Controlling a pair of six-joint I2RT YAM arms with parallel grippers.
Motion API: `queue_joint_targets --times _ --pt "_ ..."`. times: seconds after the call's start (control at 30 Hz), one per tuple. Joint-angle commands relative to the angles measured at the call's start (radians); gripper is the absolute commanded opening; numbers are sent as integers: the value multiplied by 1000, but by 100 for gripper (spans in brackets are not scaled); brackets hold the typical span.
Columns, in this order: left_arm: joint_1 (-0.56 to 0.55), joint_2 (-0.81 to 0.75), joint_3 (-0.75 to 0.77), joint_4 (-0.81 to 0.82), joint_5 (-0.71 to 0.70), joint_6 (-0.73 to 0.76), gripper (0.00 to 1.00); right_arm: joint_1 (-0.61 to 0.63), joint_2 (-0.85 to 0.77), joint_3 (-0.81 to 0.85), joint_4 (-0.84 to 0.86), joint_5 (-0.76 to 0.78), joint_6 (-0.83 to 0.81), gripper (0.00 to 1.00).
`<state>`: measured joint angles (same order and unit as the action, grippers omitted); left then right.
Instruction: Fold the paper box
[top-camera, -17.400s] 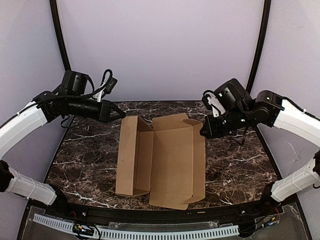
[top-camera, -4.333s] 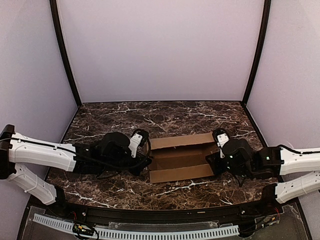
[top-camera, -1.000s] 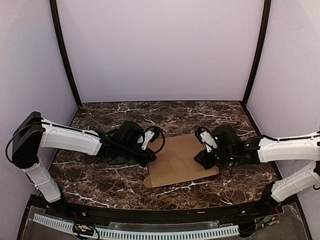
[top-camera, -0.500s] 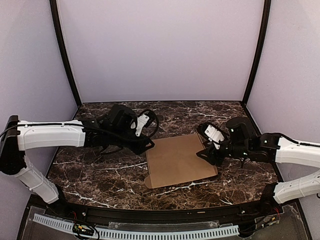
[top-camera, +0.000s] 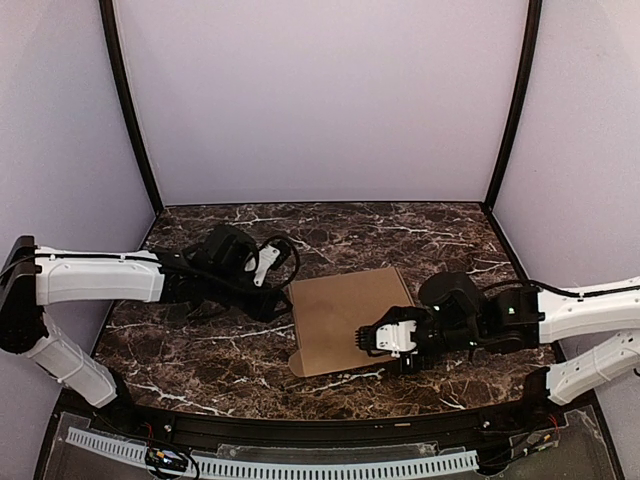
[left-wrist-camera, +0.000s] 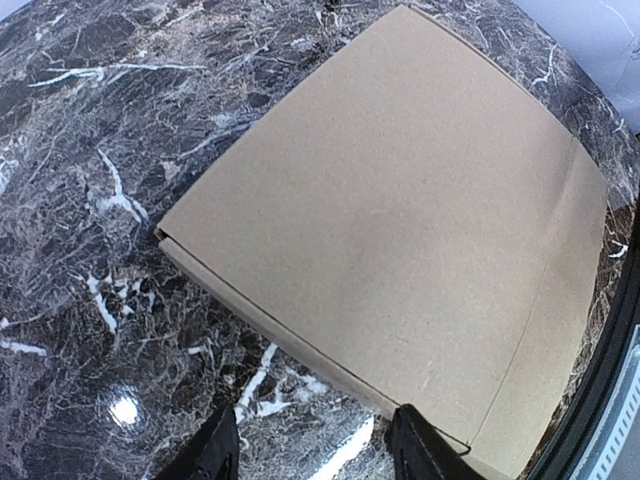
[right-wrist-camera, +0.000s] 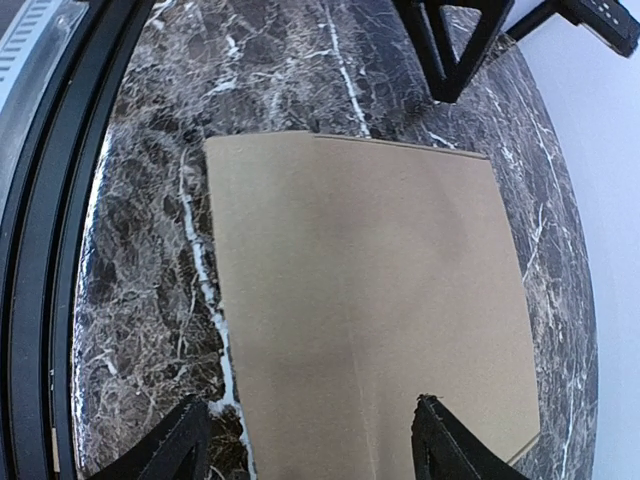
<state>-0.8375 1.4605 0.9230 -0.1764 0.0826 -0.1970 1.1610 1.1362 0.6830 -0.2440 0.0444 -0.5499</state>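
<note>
On table (top-camera: 190, 345), paper box (top-camera: 345, 320) flat, long axis left-right; left pincer (left-wrist-camera: 315, 450), right pincer (right-wrist-camera: 310, 450) spread, empty.

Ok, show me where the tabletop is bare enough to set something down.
Widest: the far strip of table between the back wall and the paper box. Also the near-left patch, bordered by left arm, box and front rail. Crowded: the box's left edge by the left jaws and its near-right corner under the right jaws.

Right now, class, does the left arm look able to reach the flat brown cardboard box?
Probably yes: the left gripper hangs open right beside the flat brown cardboard box, with only bare dark marble table between them.
</note>
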Motion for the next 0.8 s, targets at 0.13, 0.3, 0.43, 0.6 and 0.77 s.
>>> queue_joint_targets --times 0.13,0.3,0.43,0.6,0.77 --pt "18 50 -59 124 130 -56 55 89 49 -51 86 186 -40 77" --pt "18 88 -46 147 158 -68 59 99 116 -51 127 227 -43 82" --pt "19 109 -47 147 161 -71 60 105 178 -41 155 243 -46 82" --pt "21 114 -55 143 156 -80 60 116 267 -17 181 278 -44 83" --pt "21 102 -64 145 159 -83 61 120 355 -1 230 340 -36 83"
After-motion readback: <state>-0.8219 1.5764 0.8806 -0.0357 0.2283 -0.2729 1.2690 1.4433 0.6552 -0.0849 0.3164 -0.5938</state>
